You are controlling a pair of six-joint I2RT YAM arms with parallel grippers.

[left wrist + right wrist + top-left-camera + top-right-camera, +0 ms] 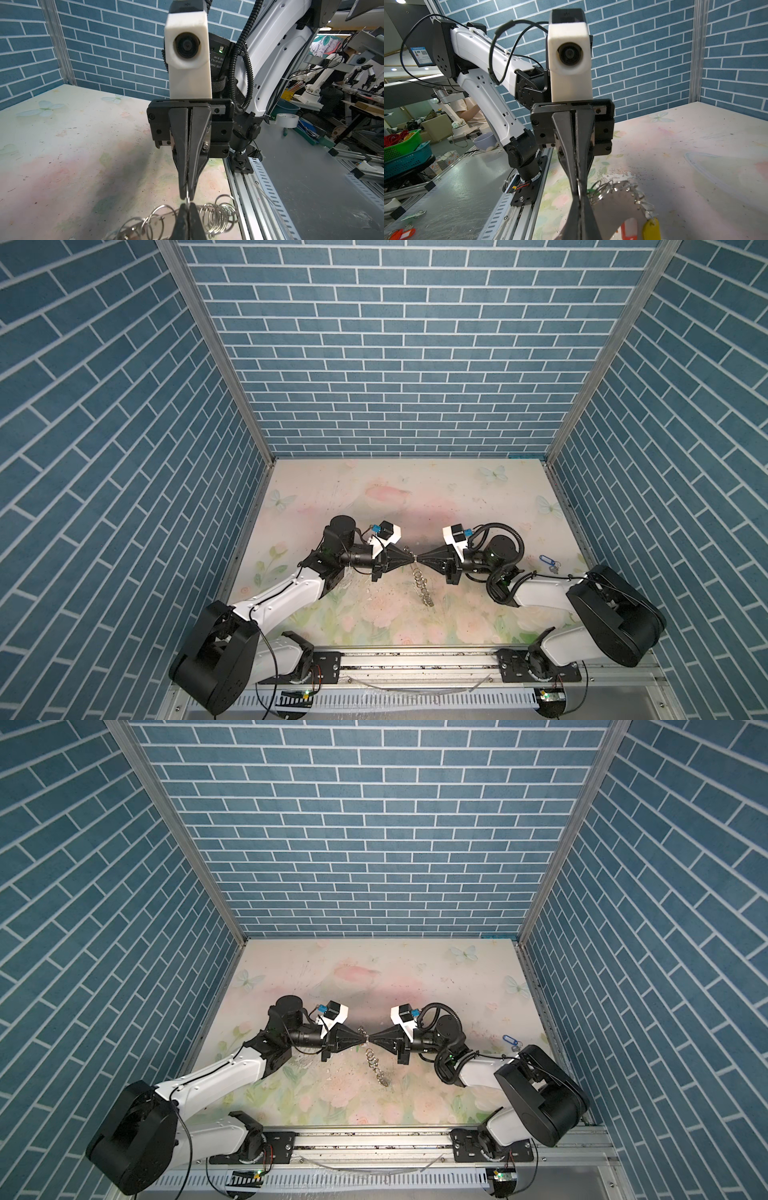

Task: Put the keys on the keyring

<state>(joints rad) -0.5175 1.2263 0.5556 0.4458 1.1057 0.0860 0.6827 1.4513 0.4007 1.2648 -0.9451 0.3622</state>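
Blue brick-pattern walls on three sides, closing in a floral table (374, 497) printed with roses and butterflies.

Left arm (286, 593): reaches in from the near left corner, white forearm angled toward the middle. Right arm (540, 589): mirrors it from the near right corner.

Left gripper (411, 559): points rightward, level above the table's middle, fingers pressed together on a thin wire of the keyring. Right gripper (418, 559): points leftward, meets the left one tip to tip, and is likewise clamped on that wire. Shown in both wrist views as two black wedges nose to nose, a loop of wire nipped in each.

Keyring (422, 585): held up at the meeting point of the tips. Trails from there toward the near edge as a chain of small silver split rings. Cannot tell whether the lower end touches the table.

Blue-tagged key (545, 559): lies flat on the table near the right edge, just beyond the right arm, well apart from the keyring.

Yellow tag (652, 227): dangles at the end of a run of split rings in the right wrist view. Red tag (625, 231): just beside it, partly cut off; attachment unclear.
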